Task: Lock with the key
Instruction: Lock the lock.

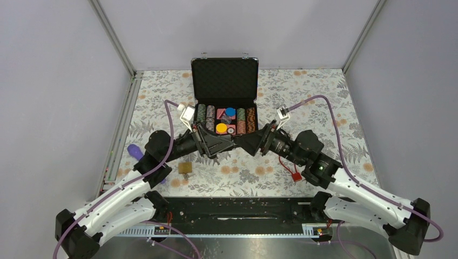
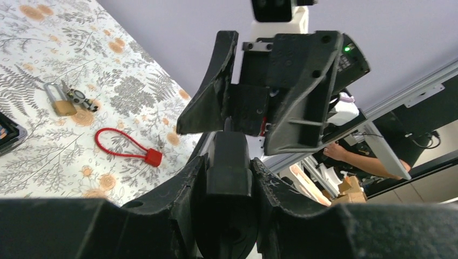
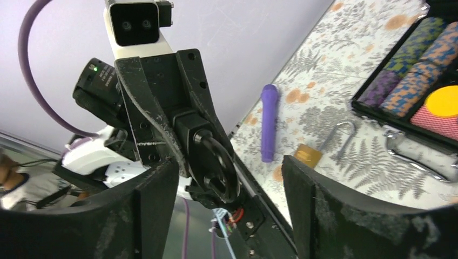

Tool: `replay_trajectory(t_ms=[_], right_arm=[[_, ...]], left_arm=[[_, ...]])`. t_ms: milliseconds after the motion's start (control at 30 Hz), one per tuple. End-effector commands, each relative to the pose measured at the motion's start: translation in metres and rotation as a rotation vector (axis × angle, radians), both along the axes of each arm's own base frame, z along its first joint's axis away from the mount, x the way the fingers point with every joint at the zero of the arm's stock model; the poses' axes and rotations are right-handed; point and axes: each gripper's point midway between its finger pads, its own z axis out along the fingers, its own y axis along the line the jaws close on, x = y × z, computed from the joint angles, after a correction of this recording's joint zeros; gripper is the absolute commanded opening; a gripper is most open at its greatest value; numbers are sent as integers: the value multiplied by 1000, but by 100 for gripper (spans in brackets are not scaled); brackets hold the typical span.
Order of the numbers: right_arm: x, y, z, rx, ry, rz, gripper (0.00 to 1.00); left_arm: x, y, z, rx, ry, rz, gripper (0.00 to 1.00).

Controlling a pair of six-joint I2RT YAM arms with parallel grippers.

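The two arms meet nose to nose in front of the open poker-chip case [image 1: 224, 81]. The left gripper [image 2: 229, 162] pinches a black blocky object with a loop [image 3: 209, 156] tight between its fingers. The right gripper [image 3: 229, 178] has its fingers spread wide around that object's end; I cannot tell if they touch. The brass padlock [image 1: 186, 168] lies on the table [image 1: 324, 108] beneath the left arm, with small keys [image 2: 81, 99] just beside it.

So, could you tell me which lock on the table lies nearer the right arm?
The red cable lock, lying right beside the right arm. The brass padlock lies on the other side, by the left arm.
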Motion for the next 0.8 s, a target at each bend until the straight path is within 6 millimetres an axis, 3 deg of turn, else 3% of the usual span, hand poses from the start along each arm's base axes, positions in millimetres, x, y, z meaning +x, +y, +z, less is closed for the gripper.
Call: replay_trajectory(t_ms=[0,233,267,333,400,467,600,767], right_arm=[[-6,14,42,181,-23,78,65],[-14,21,57,259,-37,145,9],[-13,20,57,251,-45,139,3],[-12,15,57,221,-72,117,0],[-14,10,58,177,-120,106,0],[-21,6,56,106,-182,126,0],[-40,0,42,-96,-351,234,0],[-65,-11,22,-295,-452,405,0]], left_arm=[[-11,8,70,-206,-125,-18,0],[-12,8,69,-195,-136,-24,1],[-12,8,68,-184,-144,-18,7],[-11,10,65,-151,-164,-3,31],[-10,13,58,-90,-179,20,65],[-6,16,50,-4,-220,49,83],[-5,16,28,182,-289,14,91],[-32,4,1,279,-407,-256,91]])
